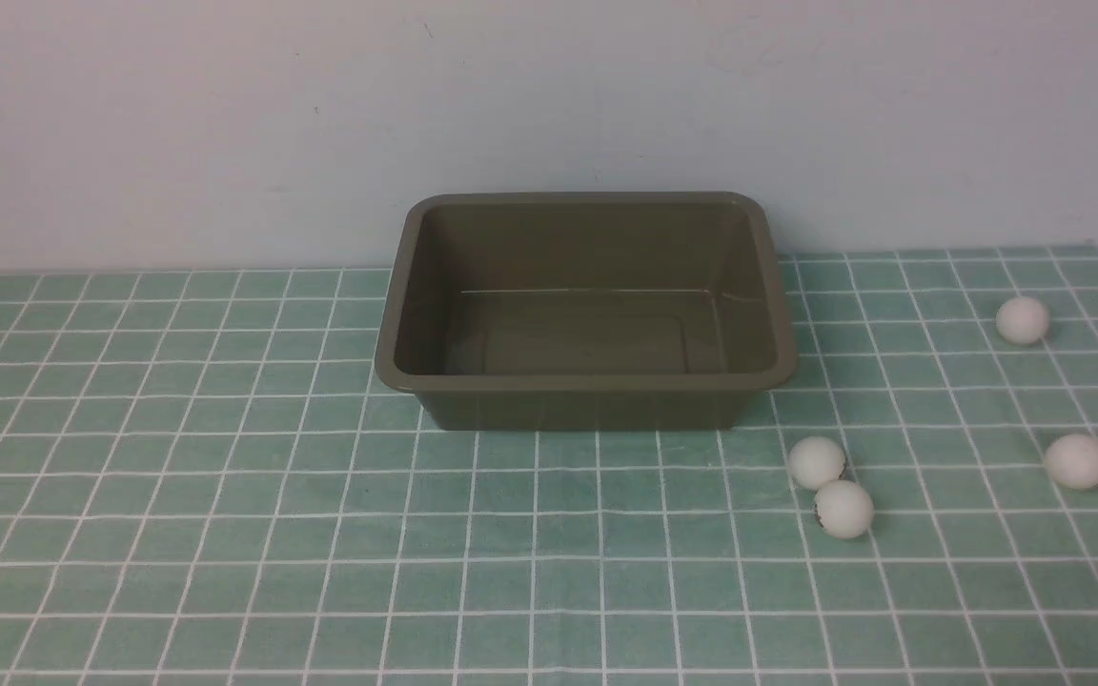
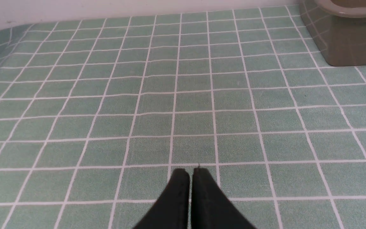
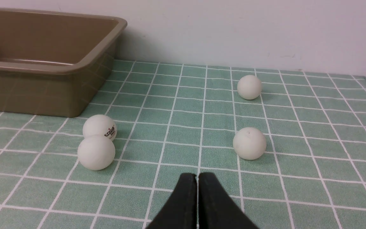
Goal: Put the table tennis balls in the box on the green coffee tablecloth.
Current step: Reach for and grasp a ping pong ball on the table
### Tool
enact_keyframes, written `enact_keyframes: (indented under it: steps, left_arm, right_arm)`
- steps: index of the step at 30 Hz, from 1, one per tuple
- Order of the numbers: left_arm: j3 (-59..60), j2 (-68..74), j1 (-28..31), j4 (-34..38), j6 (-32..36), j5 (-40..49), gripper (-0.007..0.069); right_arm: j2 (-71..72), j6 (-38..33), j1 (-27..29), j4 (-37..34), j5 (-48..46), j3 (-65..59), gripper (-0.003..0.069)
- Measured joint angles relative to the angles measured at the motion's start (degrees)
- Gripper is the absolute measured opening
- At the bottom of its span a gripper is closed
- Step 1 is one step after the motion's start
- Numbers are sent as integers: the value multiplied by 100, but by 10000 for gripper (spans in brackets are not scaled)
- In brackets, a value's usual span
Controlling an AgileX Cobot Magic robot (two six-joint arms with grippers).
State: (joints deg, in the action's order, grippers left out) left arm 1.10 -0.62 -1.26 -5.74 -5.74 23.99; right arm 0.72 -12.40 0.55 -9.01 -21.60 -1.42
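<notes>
Waiting, by the look of it, with all four balls on the cloth (image 1: pixel 563 591) and none in the box (image 1: pixel 587 410). Two, one ball (image 1: pixel 816 463) and its neighbour (image 1: pixel 844 509), sit in contact off the box's near right corner. A third ball (image 1: pixel 1077 461) lies well to their right; a fourth (image 1: pixel 1023 320), farther back. All lie on the right arm's side, beyond the right claw (image 3: pixel 197 176), tips together, nothing between them. Likely first pick: the third, standing free, ahead of the claw and slightly to its right. Balls have no long axis, so approach angle matters little, except at the touching pair, where one finger could nudge the neighbour away. Left claw (image 2: pixel 192 171) also closed and bare, over cloth, far from any ball. Both point forward, out of the front view. Right must open before reaching.
</notes>
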Motion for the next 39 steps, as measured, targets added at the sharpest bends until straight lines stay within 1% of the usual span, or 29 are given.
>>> enact_keyframes:
  steps: [32,36,39]
  left_arm:
    - [0,0,0,0,0,0,-4]
    - [0,0,0,0,0,0,-4]
    - [0,0,0,0,0,0,-4]
  right_arm:
    - [0,0,0,26,6,0,1]
    - [0,6,0,74,404,-26,1]
    - [0,244,0,-250,1634,-26,1]
